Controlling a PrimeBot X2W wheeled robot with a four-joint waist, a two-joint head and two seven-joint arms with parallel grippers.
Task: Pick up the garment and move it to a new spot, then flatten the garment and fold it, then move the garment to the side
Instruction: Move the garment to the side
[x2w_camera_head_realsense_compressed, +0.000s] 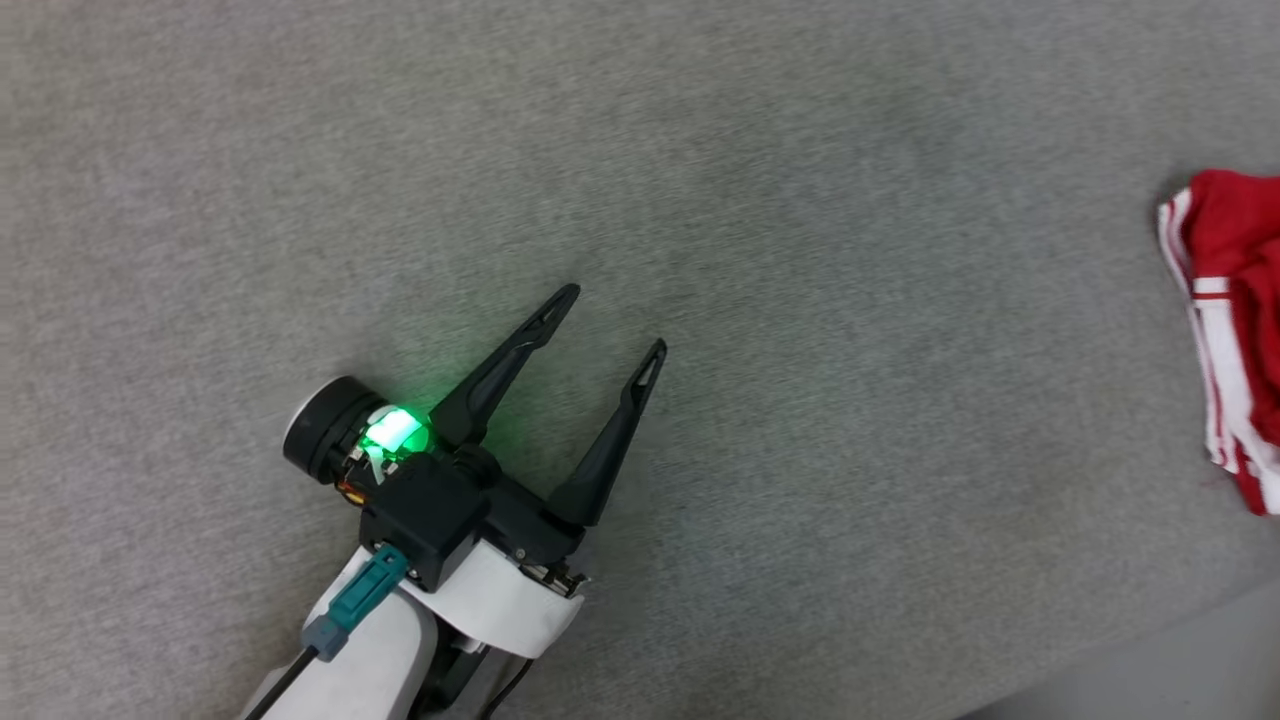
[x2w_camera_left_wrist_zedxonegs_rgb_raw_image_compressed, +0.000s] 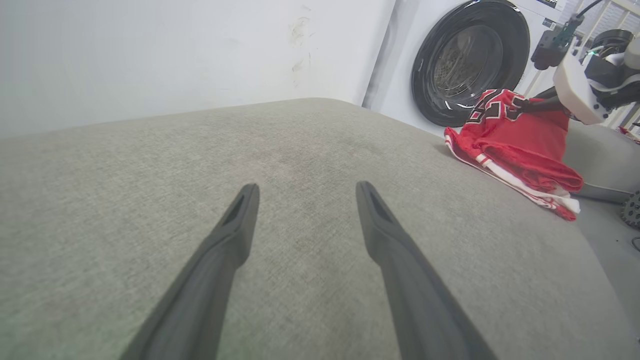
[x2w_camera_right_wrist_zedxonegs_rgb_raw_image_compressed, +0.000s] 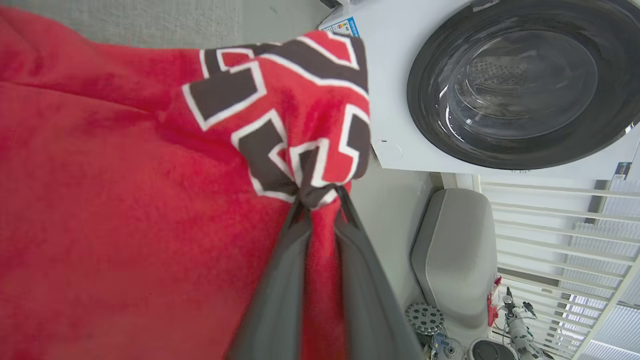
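One shirt (x2w_camera_head_realsense_compressed: 1235, 340), bunched at right edge of cushion (x2w_camera_head_realsense_compressed: 800, 150), washer (x2w_camera_left_wrist_zedxonegs_rgb_raw_image_compressed: 470, 60) just beyond. Right gripper (x2w_camera_right_wrist_zedxonegs_rgb_raw_image_compressed: 321, 197) nearly closed, pinching a fold of the printed part w/ black number. Left gripper (x2w_camera_head_realsense_compressed: 614, 318) spread wide, nothing in it, over bare middle of cushion, well apart from shirt. Soft, light, limp knit; not fragile, prob. not slippery. Likely to sag & trail from a single pinch. Better hold for spreading: both shoulders or hem corners, one per gripper, pulled taut.

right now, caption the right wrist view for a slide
Right gripper pinching the garment at its black lettering, washer behind.
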